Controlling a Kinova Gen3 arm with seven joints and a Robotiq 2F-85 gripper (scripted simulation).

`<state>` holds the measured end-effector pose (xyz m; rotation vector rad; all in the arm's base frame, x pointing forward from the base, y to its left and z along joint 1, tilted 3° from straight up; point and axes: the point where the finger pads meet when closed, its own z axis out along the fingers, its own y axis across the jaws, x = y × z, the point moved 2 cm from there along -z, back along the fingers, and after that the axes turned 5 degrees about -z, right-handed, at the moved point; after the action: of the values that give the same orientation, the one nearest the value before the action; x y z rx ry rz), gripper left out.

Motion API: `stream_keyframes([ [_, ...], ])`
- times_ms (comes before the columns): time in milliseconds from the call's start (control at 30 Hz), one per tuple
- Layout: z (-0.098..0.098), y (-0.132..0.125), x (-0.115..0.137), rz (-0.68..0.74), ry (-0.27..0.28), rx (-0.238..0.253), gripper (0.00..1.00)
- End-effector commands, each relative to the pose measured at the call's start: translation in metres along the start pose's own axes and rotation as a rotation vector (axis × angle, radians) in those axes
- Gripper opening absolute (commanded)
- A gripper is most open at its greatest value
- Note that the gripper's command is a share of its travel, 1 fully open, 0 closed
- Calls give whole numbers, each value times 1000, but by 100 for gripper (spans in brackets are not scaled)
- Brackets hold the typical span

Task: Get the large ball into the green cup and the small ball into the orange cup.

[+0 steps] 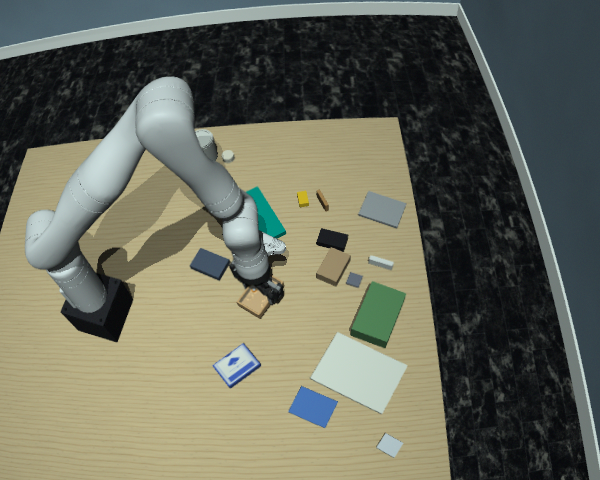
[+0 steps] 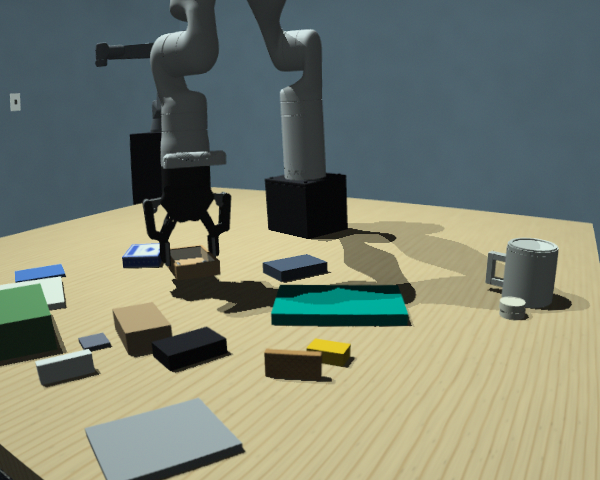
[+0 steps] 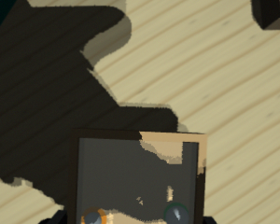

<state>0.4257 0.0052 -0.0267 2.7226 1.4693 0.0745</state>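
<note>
The wooden puzzle [image 1: 249, 310] [image 2: 199, 269] [image 3: 203, 151] is a shallow tan box, held about level close to the table; I cannot tell whether its underside touches. My gripper [image 1: 259, 293] [image 2: 189, 254] [image 3: 134, 219] points down and is shut on the puzzle, one finger outside each of two opposite walls. In the wrist view the orange cup [image 3: 102, 215] is at the lower left with a grey ball in it. The green cup [image 3: 168, 207] is at the lower right and seems to hold the larger ball. The puzzle's near end is cut off there.
A navy block [image 1: 209, 263] [image 2: 295, 267] and a teal slab [image 1: 269, 214] [image 2: 340, 312] lie near the puzzle. A card box [image 1: 236, 364] [image 2: 141, 255] lies on its other side. A brown block [image 1: 333, 266] [image 2: 141, 325], a black block [image 1: 332, 238] [image 2: 189, 347] and a green box [image 1: 378, 312] stand farther out.
</note>
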Motion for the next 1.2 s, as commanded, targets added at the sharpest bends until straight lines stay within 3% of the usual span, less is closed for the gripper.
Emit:
stream_keyframes([
  [0, 7, -2, -2, 1, -5, 6, 71],
  [600, 25, -2, -2, 1, -5, 6, 71],
  [1167, 27, -2, -2, 1, -5, 6, 71],
])
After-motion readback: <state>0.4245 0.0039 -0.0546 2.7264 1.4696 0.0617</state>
